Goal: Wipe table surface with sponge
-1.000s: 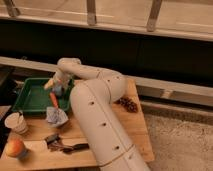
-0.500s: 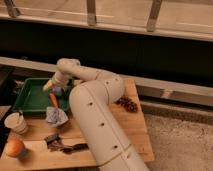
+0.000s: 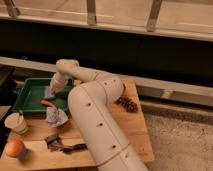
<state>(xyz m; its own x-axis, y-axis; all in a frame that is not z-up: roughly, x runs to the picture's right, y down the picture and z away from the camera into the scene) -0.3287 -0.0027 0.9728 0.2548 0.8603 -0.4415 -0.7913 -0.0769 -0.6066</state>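
The sponge (image 3: 48,93), a small blue-grey block, lies in the green tray (image 3: 27,95) at the table's back left. My gripper (image 3: 52,89) hangs at the end of the white arm, right down on the sponge from above, and hides part of it. The table surface (image 3: 127,127) is light-brown wood, and my arm's thick white links cross over its middle.
An orange-red piece (image 3: 48,104) lies in the tray near the sponge. A pale grey cloth wad (image 3: 56,116) sits in front of the tray. A cup (image 3: 16,122), a round orange fruit (image 3: 15,148) and dark utensils (image 3: 62,145) are at front left. A brown cluster (image 3: 127,104) lies at right.
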